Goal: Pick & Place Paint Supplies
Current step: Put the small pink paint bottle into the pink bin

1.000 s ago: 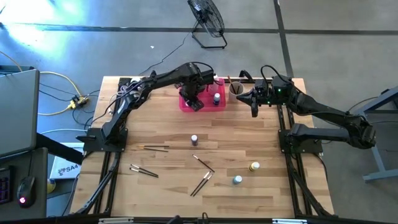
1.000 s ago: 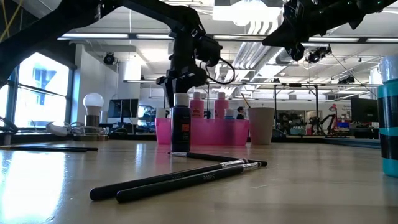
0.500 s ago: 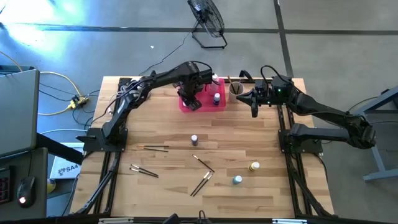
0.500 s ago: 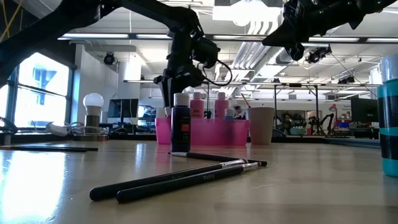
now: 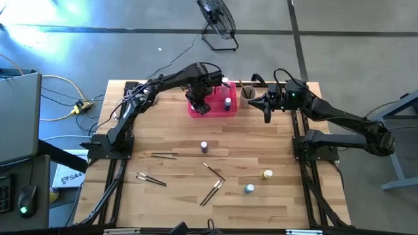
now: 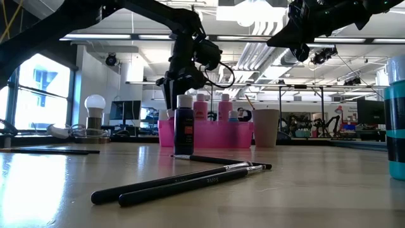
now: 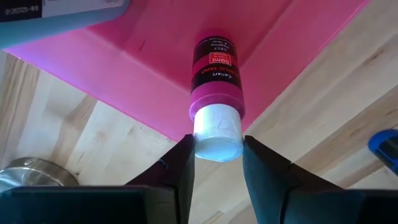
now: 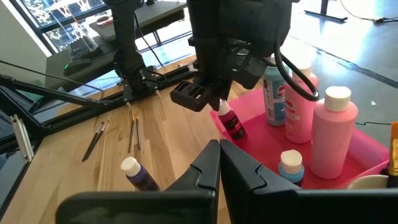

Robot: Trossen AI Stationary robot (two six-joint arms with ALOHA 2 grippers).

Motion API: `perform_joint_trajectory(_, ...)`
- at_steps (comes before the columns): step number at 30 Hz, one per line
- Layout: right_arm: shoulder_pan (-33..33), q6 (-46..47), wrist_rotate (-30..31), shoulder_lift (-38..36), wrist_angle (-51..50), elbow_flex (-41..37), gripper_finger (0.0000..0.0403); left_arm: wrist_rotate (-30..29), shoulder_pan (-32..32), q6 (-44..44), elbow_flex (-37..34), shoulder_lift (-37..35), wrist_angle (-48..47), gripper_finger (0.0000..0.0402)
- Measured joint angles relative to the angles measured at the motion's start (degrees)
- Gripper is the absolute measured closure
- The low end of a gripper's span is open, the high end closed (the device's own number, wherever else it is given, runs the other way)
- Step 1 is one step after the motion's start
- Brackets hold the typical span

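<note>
My left gripper (image 5: 202, 106) points down over the left end of the bright pink tray (image 5: 215, 109) at the table's far edge, shut on a tiny magenta bottle (image 7: 215, 74) with a white cap. Taller pink (image 8: 333, 134) and teal (image 8: 273, 93) bottles and a small white-capped blue one (image 8: 291, 165) stand in the tray. A purple bottle (image 5: 204, 146) stands mid-table; a yellow one (image 5: 266, 174) and a teal one (image 5: 249, 188) stand near right. Several brushes (image 5: 213, 171) lie flat on the wood. My right gripper (image 5: 266, 112) hangs shut, touching nothing, right of the beige cup (image 5: 248, 94). My left gripper pinches the bottle's white cap (image 7: 214, 127) between its two fingers (image 7: 177, 165), coming from above and pointing down. The bottle (image 8: 231, 121) hangs below the fingers, tilted, over the tray's left end. Whether its bottom touches the tray floor I cannot tell.
The table's wooden middle lies between the tray and the scattered brushes (image 5: 163, 155) (image 5: 150, 179) (image 5: 211, 193). Two brushes (image 6: 183, 183) lie close to the low camera. A metal frame borders the table's left and right sides.
</note>
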Motion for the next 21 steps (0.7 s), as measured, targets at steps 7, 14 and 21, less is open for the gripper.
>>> perform_joint_trajectory(7, 0.0, 0.0, 0.0, 0.0, 0.0, 0.0, 0.0398, 0.4, 0.0, 0.0, 0.0, 0.0, 0.0, 0.0286)
perform_joint_trajectory(14, 0.0, 0.0, -0.7, 0.0, 0.0, 0.0, 0.0398, -1.1, 0.0, -0.1, 0.0, 0.0, 0.0, 0.0269)
perform_joint_trajectory(21, 0.0, 1.2, -5.4, 1.6, 0.1, 0.0, 0.0398, -1.1, 0.0, -0.1, 0.0, 0.0, 0.0, 0.0251)
